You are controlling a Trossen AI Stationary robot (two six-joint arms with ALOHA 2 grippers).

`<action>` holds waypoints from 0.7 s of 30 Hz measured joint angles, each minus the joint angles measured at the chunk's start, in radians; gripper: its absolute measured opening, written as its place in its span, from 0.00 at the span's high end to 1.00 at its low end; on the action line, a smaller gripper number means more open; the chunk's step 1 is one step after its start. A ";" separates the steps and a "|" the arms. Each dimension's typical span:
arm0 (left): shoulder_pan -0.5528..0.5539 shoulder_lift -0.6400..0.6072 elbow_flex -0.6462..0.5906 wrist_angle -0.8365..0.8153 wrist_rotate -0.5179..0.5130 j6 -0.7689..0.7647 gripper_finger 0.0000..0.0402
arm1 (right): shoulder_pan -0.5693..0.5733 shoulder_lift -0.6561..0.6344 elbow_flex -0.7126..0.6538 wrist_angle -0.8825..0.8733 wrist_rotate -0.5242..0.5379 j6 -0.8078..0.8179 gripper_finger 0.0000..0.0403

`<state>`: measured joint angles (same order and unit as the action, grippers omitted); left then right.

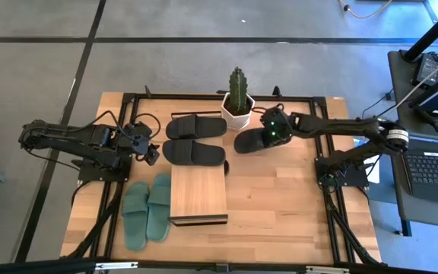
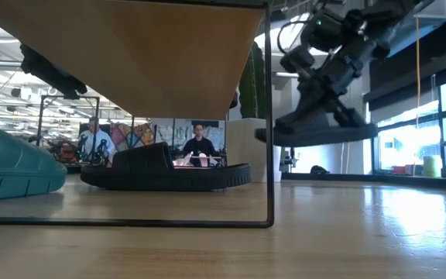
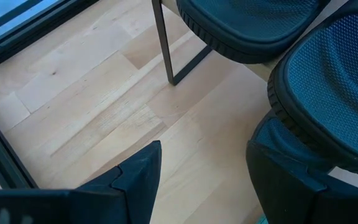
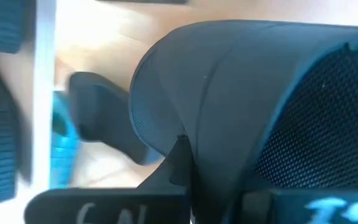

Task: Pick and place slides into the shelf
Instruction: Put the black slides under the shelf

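Note:
My right gripper [image 1: 268, 135] is shut on a black slide [image 1: 249, 141], which floats above the table beside the white plant pot in the low view [image 2: 327, 136]. Two more black slides [image 1: 196, 125] [image 1: 195, 152] lie sole-down on top of the shelf [image 1: 198, 194], a low rack with a wooden top on a thin black frame [image 2: 269, 155]. A green pair [image 1: 147, 211] lies left of the shelf. My left gripper [image 1: 152, 155] waits open at the table's left, next to the nearer black slide [image 3: 328, 93], touching nothing. My right gripper holds the black slide by its wide strap [image 4: 216, 93], with its fingers [image 4: 180, 158] closed on the strap's edge. It comes slanting down from the table's right side. The slide hangs roughly level, sole down, lifted clear of the table.
A cactus in a white pot [image 1: 238, 103] stands at the far edge, close to the held slide. A black rail frame [image 1: 329, 183] runs around the table. Bare wood [image 1: 280, 205] lies right of the shelf. People sit in the room behind [image 2: 200, 143].

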<state>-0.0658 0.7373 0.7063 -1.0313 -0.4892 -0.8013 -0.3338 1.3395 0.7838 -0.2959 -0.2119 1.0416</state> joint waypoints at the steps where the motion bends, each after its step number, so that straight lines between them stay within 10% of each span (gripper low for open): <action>1: 0.000 0.000 0.000 0.000 0.000 0.000 0.44 | 0.002 0.009 -0.028 0.064 -0.011 0.027 0.97; 9: 0.000 0.000 0.000 -0.008 0.000 0.035 0.44 | 0.024 0.029 -0.258 0.533 0.032 0.165 0.97; 21: 0.000 0.000 0.000 -0.008 0.000 0.037 0.44 | 0.078 0.037 -0.295 0.583 0.174 0.185 0.97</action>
<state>-0.0660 0.7372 0.7063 -1.0392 -0.4892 -0.7643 -0.2554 1.3768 0.4889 0.2873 -0.0384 1.2270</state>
